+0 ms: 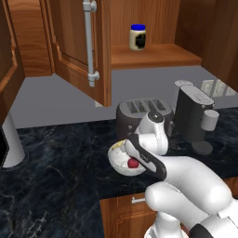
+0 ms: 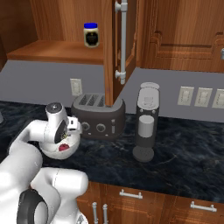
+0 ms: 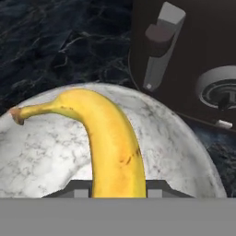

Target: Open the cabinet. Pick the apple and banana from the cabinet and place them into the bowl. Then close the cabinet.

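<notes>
While the arm bends low over the dark marble counter [image 1: 56, 176], the gripper [image 3: 118, 186] hangs right above the bowl [image 3: 184, 152], and the banana [image 3: 108, 143] sits between its two finger tips. Both tips press against the fruit's sides at the bottom of the hand view, so the jaws are closed onto the banana, about as wide apart as the fruit is thick. Its curved neck and darker stem end reach out over the pale marbled inside of the bowl.

Over in the left base view, the bowl [image 1: 118, 162] stands on the counter just in front of the toaster [image 1: 139, 111], and the apple [image 1: 133, 163] lies inside it, a small dark-red spot beside the robot's hand. A sliver of yellow banana [image 1: 120, 145] peeks out at the far rim. From the right side, the apple [image 2: 64, 147] shows low in the bowl [image 2: 59, 151], with the wrist directly above.

Up on the wall, the cabinet [image 1: 153, 53] is wide open, its door [image 1: 79, 46] swung out toward the camera with the long silver handle [image 1: 89, 42] facing us. One jar [image 1: 137, 36] with a blue lid stands on the shelf. A coffee machine [image 1: 195, 116] stands to the right of the toaster.
</notes>
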### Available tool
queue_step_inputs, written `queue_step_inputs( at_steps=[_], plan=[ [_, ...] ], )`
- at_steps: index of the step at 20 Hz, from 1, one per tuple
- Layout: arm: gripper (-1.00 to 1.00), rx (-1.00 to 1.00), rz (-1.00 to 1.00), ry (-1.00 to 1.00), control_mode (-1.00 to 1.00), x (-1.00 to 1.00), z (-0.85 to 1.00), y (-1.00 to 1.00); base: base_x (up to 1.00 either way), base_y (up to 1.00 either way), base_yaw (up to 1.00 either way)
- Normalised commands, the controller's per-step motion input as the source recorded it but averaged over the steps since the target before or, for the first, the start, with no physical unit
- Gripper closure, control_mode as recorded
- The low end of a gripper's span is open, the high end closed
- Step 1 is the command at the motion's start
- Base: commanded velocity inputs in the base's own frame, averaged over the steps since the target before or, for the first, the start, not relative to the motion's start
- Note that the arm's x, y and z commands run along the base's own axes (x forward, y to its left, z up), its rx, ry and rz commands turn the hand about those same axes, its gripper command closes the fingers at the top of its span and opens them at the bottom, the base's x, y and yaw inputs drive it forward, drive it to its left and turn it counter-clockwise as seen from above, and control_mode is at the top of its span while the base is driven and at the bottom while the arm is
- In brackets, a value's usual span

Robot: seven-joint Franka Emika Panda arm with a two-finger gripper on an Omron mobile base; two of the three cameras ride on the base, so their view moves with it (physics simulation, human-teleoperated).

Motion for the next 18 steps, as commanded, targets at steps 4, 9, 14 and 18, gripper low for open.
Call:
queue_step_inputs(
  at_steps=[4,9,14,18],
  plan=[
    [1.00,0.00,0.00,0.05,-1.00,0.17,-0.09,0.00,0.00,0.00,0.00],
    [1.00,0.00,0.00,0.01,-1.00,-0.13,-0.09,-0.04,0.00,0.00,0.00],
    [1.00,0.00,0.00,0.00,-1.00,-0.21,-0.01,-0.01,0.00,0.00,0.00],
    [1.00,0.00,0.00,0.00,-1.00,-0.11,-0.07,0.00,0.00,0.00,0.00]
  ],
)
